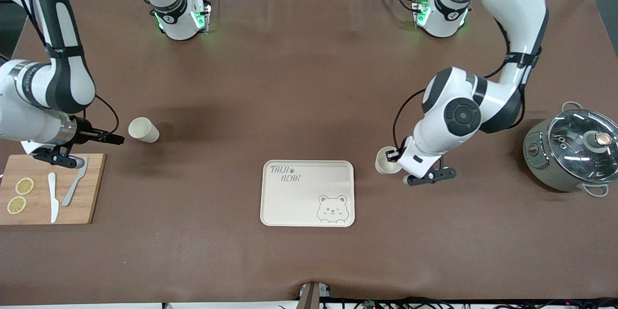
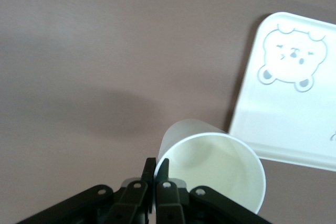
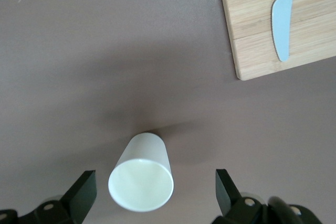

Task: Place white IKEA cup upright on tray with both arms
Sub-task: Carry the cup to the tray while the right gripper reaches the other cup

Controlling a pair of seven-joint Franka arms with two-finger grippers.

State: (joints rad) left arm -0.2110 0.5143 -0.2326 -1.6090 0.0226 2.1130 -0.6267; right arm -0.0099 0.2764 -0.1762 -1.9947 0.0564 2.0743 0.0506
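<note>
**Beside the tray, one cup pinched, one loose**

Just off the flat cream tray [image 1: 307,193], a smooth white cup [image 2: 215,169] is nipped at its rim by the left gripper [image 2: 156,174]. Another cup [image 3: 141,178] sits, untouched, ahead of the right gripper's [image 3: 155,190] wide-spread fingers beside the wooden board [image 1: 53,190].

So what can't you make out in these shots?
- Front view: the left tool covers a small part of the white plastic cup beside the cream bear-print tray; whether it is lifted is unclear.
- Left wrist view: that cup's rim is partly hidden by the fingers.
- Right wrist view: the wooden cutting board is cropped.
</note>
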